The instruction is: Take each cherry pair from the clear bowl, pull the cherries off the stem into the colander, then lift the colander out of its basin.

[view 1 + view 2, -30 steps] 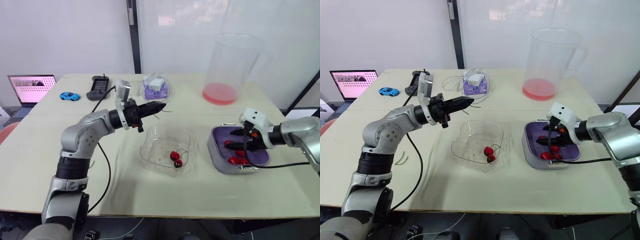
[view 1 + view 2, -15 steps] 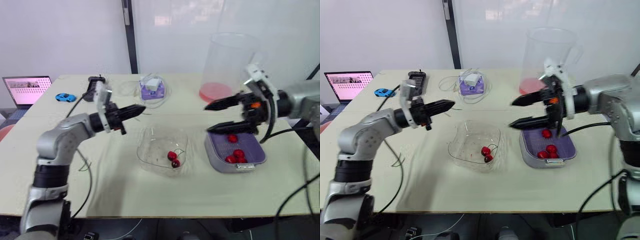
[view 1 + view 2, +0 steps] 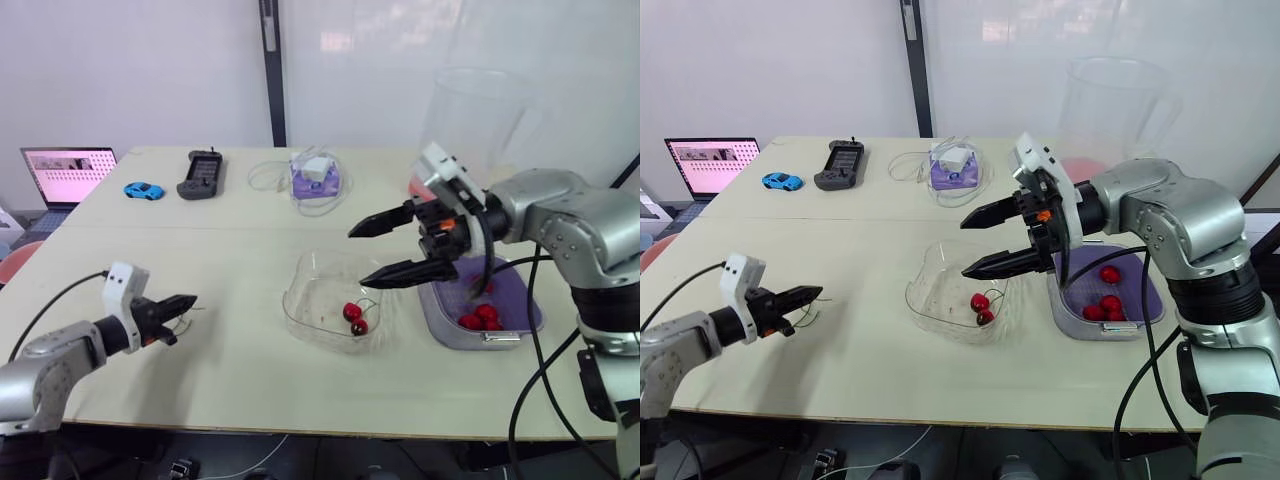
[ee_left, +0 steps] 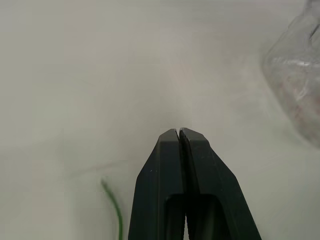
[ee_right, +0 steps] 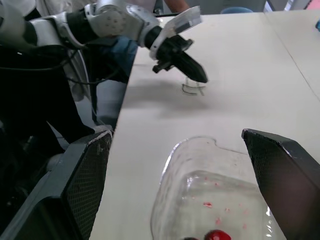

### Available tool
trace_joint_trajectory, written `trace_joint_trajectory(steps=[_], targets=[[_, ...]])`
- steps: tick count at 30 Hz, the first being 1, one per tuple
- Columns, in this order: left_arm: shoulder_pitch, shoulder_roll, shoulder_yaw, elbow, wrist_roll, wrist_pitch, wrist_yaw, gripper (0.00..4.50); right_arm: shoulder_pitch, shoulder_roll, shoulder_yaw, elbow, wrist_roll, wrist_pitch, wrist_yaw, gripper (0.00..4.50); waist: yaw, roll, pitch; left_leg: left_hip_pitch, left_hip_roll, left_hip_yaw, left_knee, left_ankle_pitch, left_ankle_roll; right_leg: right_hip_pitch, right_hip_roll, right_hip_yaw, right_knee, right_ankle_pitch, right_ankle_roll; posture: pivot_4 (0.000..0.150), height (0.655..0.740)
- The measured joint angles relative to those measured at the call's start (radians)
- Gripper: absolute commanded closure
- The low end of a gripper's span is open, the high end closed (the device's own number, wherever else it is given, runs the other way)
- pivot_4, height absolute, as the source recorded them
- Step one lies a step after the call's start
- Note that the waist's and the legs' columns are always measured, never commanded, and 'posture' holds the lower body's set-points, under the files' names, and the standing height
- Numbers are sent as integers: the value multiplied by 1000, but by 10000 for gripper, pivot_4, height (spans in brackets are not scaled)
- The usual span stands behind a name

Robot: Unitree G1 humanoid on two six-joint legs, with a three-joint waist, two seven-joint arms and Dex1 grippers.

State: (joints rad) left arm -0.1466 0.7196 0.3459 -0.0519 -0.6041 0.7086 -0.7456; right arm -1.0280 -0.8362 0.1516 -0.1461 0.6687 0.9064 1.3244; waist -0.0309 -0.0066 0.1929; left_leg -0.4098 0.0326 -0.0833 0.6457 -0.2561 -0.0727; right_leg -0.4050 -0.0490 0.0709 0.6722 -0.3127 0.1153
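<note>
Right gripper [image 3: 356, 258] now before half-hidden colander [image 3: 514, 291]

No writing, brand or number is legible. The laptop [image 3: 68, 172], at ten o'clock on the counter [image 3: 240, 350], shows rows too small to read.

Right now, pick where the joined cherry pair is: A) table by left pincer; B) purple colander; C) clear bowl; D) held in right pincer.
C: the cherry pair lies inside the clear bowl, with the open right pincer hovering near it.
</note>
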Motion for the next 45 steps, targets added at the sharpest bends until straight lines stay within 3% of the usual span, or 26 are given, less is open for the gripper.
trace_joint_trajectory(steps=[2,9,11,15,21,27,30,37,41,45], targets=[[11,-4,0,18,12,-17,1,45000,0,4,7,4,-10,-7,2,616,-1,0,0,0,0,0,0,0,0,0,0,0,0,0,0,1500,7332],[15,-5,18,60,15,-28,5,8616,-15,27,-1,35,-19,3,-29,0,-9,0,0,0,0,0,0,0,0,0,0,0,1,0,0,1500,7332],[15,1,30,70,15,-31,2,377,-16,27,-4,35,-19,4,-31,0,-10,0,0,0,0,0,-1,0,0,0,0,0,0,0,0,1500,7332],[-3,42,64,86,3,-18,-9,377,-14,22,-8,30,-15,24,-30,0,-10,0,0,0,0,0,-1,0,0,-1,0,0,1,0,0,1500,7332],[-170,189,120,86,-51,12,-62,377,16,-18,-12,-21,-4,50,-28,0,-8,-1,0,0,0,0,-1,0,0,0,0,-1,0,0,0,1500,7332],[-194,321,53,-69,-83,-21,-283,377,57,-33,-11,-67,-19,50,-75,0,-16,0,0,0,0,1,-2,0,0,-1,1,1,0,0,0,1500,7332],[-193,318,3,-178,-113,-29,-354,377,49,-27,26,-67,-57,40,-99,0,-14,0,0,0,1,1,-2,0,0,-2,1,1,1,0,0,1500,7332],[-213,268,-97,-241,-110,-29,-348,377,-30,39,251,4,-320,-65,-179,0,-15,0,0,0,1,1,-1,0,0,-2,1,1,1,0,0,1500,7332],[-223,226,-136,-262,-102,-36,-323,377,-151,113,424,97,-426,56,-174,0,-15,0,0,0,1,0,-1,0,0,-2,2,1,2,0,0,1500,7332],[-223,214,-145,-266,-95,-42,-315,377,-176,185,518,171,-488,133,-190,0,-15,0,0,0,1,0,-1,0,0,-3,2,1,2,0,0,1500,7332]])
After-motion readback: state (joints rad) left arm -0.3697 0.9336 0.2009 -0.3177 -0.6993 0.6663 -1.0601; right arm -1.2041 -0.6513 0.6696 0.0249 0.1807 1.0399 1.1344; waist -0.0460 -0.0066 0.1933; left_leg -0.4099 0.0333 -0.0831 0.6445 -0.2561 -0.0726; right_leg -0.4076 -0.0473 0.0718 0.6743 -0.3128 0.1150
